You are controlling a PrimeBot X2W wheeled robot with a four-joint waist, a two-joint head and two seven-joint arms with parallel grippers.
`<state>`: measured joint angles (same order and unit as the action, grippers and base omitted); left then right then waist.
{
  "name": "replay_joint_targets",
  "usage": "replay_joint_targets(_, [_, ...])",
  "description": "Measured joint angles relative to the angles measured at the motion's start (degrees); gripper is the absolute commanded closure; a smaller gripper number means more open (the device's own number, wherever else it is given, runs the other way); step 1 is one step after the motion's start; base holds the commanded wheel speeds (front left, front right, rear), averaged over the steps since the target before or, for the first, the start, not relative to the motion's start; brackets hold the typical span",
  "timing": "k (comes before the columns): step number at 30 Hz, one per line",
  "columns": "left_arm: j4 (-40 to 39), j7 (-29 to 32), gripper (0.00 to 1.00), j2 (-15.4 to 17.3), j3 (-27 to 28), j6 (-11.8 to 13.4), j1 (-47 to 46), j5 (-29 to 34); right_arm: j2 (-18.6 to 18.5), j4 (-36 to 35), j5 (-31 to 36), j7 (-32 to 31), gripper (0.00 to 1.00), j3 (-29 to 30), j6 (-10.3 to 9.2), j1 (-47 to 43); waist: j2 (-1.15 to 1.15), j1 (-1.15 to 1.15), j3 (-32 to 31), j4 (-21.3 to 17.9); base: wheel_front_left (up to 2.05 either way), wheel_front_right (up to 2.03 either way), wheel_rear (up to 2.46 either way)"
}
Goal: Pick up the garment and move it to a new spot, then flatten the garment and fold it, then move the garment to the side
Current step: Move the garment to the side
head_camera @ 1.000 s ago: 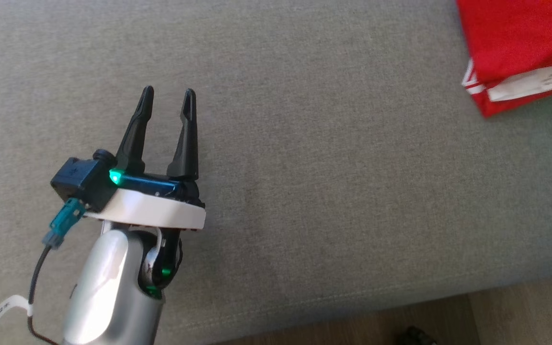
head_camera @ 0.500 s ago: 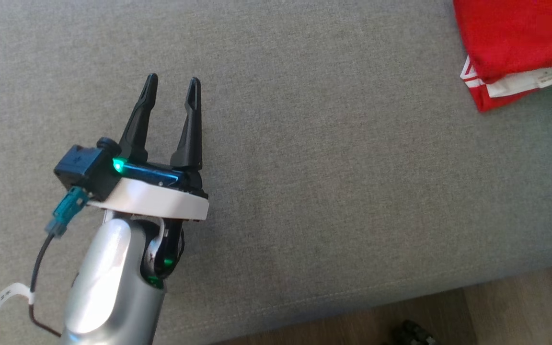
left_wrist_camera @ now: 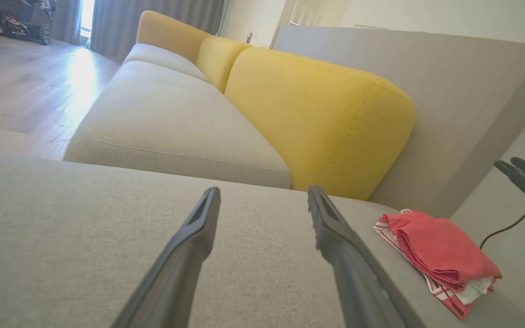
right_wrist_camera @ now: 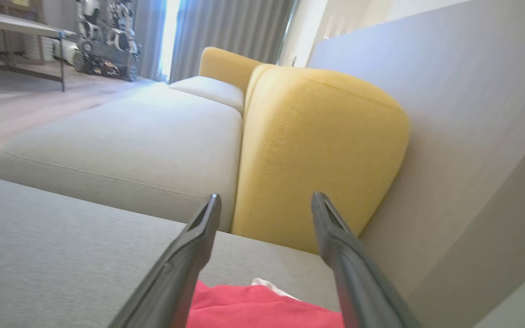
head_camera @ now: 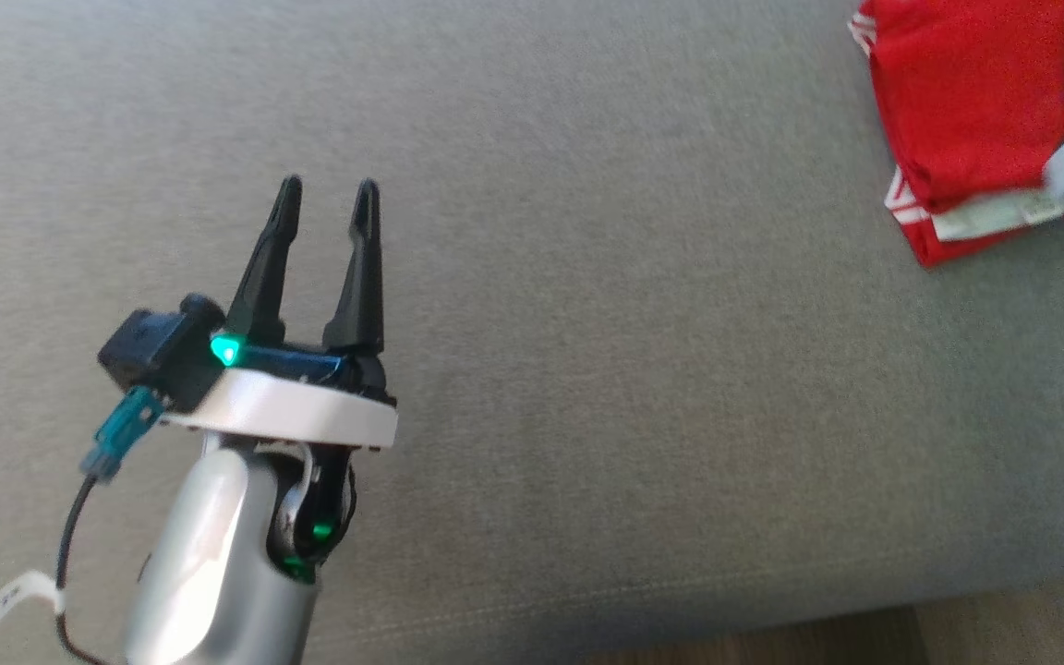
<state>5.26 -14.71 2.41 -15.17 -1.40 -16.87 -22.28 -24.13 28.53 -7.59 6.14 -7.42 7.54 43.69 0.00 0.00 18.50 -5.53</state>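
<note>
Since the earlier head pictures the whole view was shifted by the camera, and the right gripper (right_wrist_camera: 266, 197) was brought in above the far right corner of the grey seat cushion (head_camera: 634, 369). On that corner the folded red garment (head_camera: 957, 120) was left lying free, directly beneath the right gripper's parted, empty jaws, while the left gripper (head_camera: 324, 199) was held spread and empty over the cushion's near left part. It was judged that the top fold could be snagged by a finger on withdrawal, so that the fold would be undone or the garment dragged off the cushion's right edge.
</note>
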Motion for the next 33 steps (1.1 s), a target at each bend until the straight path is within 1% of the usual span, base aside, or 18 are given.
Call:
replay_joint_targets(4, [-1.03,0.0,0.0,0.01,1.02,1.0,1.9,-0.68,3.01,-5.7,-1.15,0.49,0.0,-0.18,-0.01,-7.3,0.0,0.0,-2.7,2.0,0.0,0.0,0.0])
replay_joint_targets(8, [-1.56,0.0,0.0,0.02,0.67,0.94,3.26,0.44,6.71,-9.64,-1.62,1.62,0.0,-0.19,-0.01,-13.69,0.0,0.0,-5.34,3.79,0.0,0.0,0.0])
replay_joint_targets(10, [-1.59,0.0,0.0,0.02,0.47,1.0,4.38,0.46,9.01,-11.06,-2.59,2.58,0.0,0.98,-0.01,-16.89,0.0,0.0,-6.68,4.64,0.0,0.0,0.0])
replay_joint_targets(15, [-1.52,0.0,0.0,0.04,0.81,2.48,7.93,0.74,14.12,-13.73,-1.91,4.45,0.0,2.0,-0.01,-24.42,0.0,0.0,-9.61,6.27,0.0,0.0,0.0])
replay_joint_targets(16, [-1.52,0.0,0.0,0.04,0.81,2.48,7.93,0.74,14.12,-13.73,-1.91,4.45,0.0,2.0,-0.01,-24.42,0.0,0.0,-9.61,6.27,0.0,0.0,0.0])
replay_joint_targets(19, [-1.45,0.0,0.0,0.07,0.77,2.91,9.66,0.87,16.75,-15.23,-0.7,5.5,0.0,2.53,-0.01,-28.17,0.0,-0.01,-10.95,6.63,0.0,0.0,0.0])
replay_joint_targets(23, [-1.25,0.0,0.0,0.14,0.86,3.42,12.01,1.14,18.49,-16.64,1.8,6.6,0.0,3.44,0.0,-31.84,0.0,-0.01,-12.18,6.69,0.0,0.0,0.0])
replay_joint_targets(28, [-1.35,0.0,0.0,0.16,1.01,3.42,13.11,1.65,19.82,-16.89,4.38,7.25,0.0,4.28,-0.01,-34.34,0.0,-0.01,-12.56,6.77,0.0,0.0,0.0])
replay_joint_targets(33, [-2.56,0.0,0.0,0.18,1.13,4.0,13.16,2.97,20.15,-16.94,5.15,7.79,0.0,4.32,-0.01,-35.04,0.0,-0.01,-12.55,6.75,0.0,0.0,0.0])
